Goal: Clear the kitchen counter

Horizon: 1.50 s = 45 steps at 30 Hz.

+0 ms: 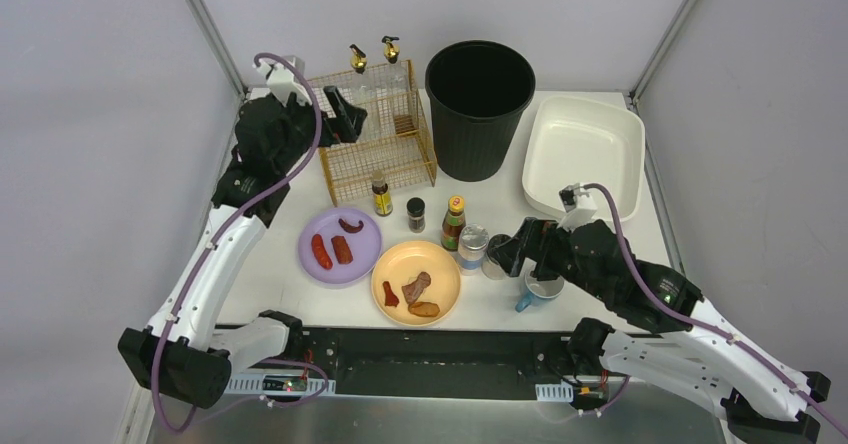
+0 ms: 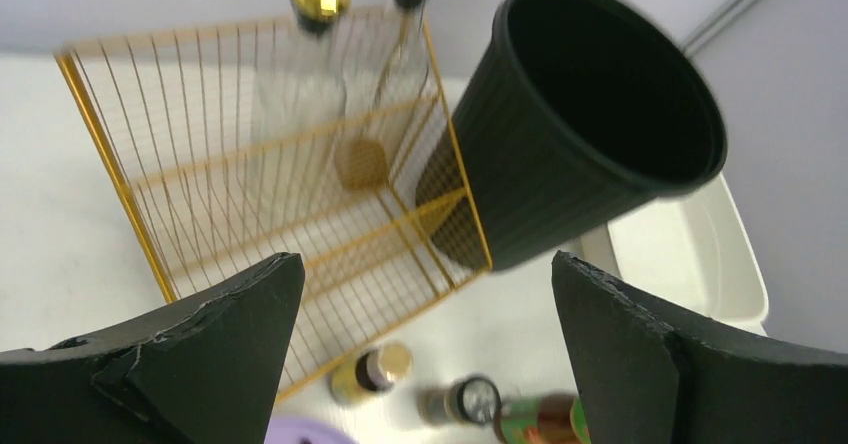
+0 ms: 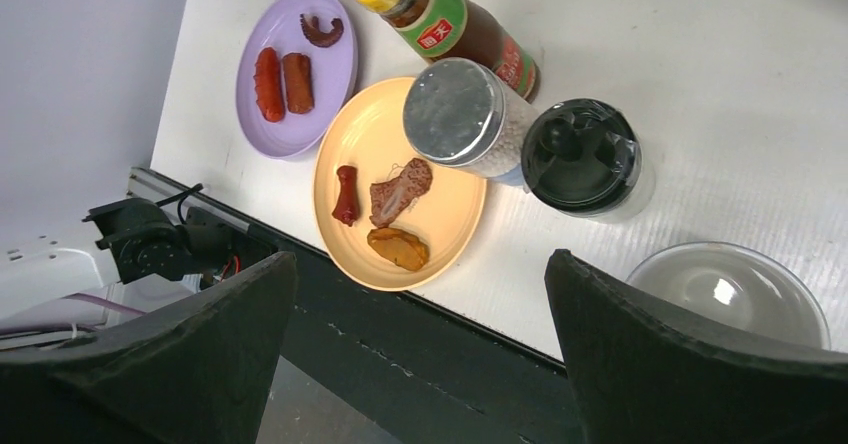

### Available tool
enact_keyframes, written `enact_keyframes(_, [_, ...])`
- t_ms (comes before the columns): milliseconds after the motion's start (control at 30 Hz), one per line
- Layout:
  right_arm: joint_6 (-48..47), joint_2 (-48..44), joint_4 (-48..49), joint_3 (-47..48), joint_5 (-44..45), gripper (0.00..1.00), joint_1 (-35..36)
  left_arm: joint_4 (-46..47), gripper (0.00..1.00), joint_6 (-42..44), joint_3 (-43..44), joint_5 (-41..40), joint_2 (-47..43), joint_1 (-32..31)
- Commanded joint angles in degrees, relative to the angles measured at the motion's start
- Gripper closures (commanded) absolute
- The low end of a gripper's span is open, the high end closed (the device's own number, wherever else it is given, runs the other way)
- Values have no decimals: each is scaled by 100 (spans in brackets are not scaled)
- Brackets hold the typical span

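Two sets of jaws spread wide and empty above the kitchen counter [image 1: 500, 204]: left gripper [image 1: 348, 116] over the wire rack [image 1: 385, 149] at the far-left corner, right gripper [image 1: 503, 254] over jars [image 1: 472, 247] near the front edge.

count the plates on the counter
2: the purple plate sits front left; the yellow plate is beside it on the right, nearer the front edge. None looks hidden.
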Motion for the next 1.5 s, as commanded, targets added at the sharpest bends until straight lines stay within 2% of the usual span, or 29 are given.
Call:
enact_keyframes(0, [153, 69, -238, 189, 359, 1, 31, -311, 1, -649, -498, 427, -313, -31])
enact_keyframes(233, [27, 500, -444, 593, 433, 1, 26, -605, 1, -1627, -1086, 907, -424, 4])
enact_keyframes(400, [-210, 1059, -569, 1065, 514, 1, 22, -724, 1, -1668, -1262, 1826, -295, 6])
enact_keyframes(533, [-340, 1417, -465, 1298, 521, 1, 25, -879, 1, -1750, -1431, 1965, -223, -31])
enact_keyframes(633, [-376, 1618, -323, 1344, 479, 1, 26, -1232, 1, -1567, -1372, 1578, -228, -206])
enact_keyframes(800, [-396, 1835, -59, 1317, 402, 1, 24, -2102, 1, -1106, -811, 209, 162, -831])
enact_keyframes(1000, [-325, 1771, 127, 1105, 330, 1, 26, -2510, 2, -994, -336, -743, 702, -1183])
enact_keyframes(1233, [-241, 1494, 243, 830, 262, 1, 22, -2781, 12, -923, 192, -1520, 1433, -1248])
enact_keyframes(1333, [-225, 1384, 281, 740, 262, 1, 25, -2814, 24, -871, 437, -1569, 1765, -1251])
enact_keyframes(1467, [-218, 1250, 296, 647, 251, 1, 27, -2857, 30, -850, 666, -1578, 2125, -1250])
